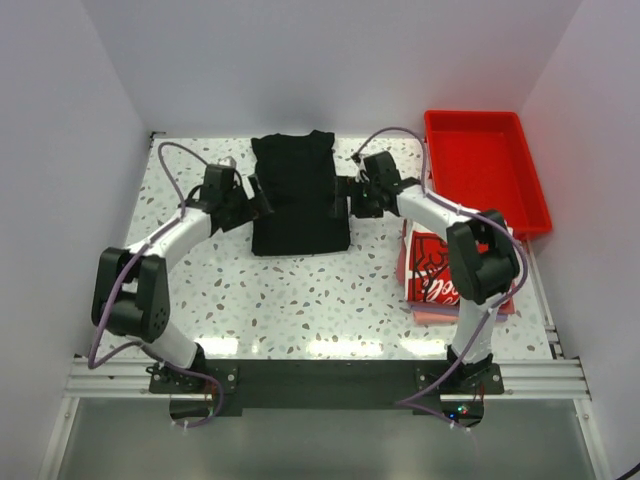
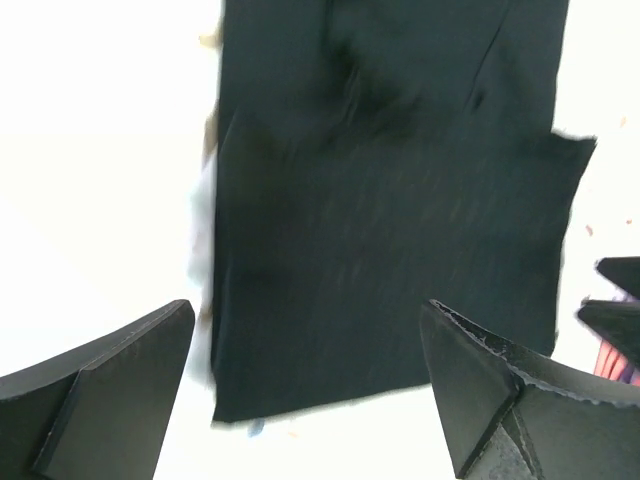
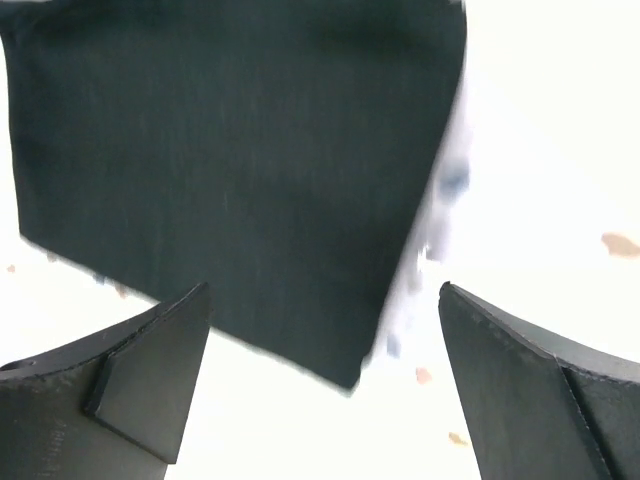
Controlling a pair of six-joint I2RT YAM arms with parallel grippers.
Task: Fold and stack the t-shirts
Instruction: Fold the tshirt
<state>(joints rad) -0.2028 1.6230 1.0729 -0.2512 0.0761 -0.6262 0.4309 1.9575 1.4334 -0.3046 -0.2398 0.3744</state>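
Note:
A plain black t-shirt (image 1: 298,195) lies folded into a rectangle at the back middle of the table. My left gripper (image 1: 262,196) stands open at its left edge and my right gripper (image 1: 340,194) stands open at its right edge; neither holds anything. In the left wrist view the black t-shirt (image 2: 390,230) lies beyond the spread left gripper (image 2: 305,400). The right wrist view shows a corner of the black t-shirt (image 3: 240,170) ahead of the open right gripper (image 3: 325,385). A folded white t-shirt with a red-and-black print (image 1: 435,268) rests on a pinkish one (image 1: 440,314) at the right.
A red plastic tray (image 1: 485,170) sits at the back right corner. The folded stack lies partly under the right arm's elbow (image 1: 482,258). The speckled white table (image 1: 300,300) is walled in on three sides.

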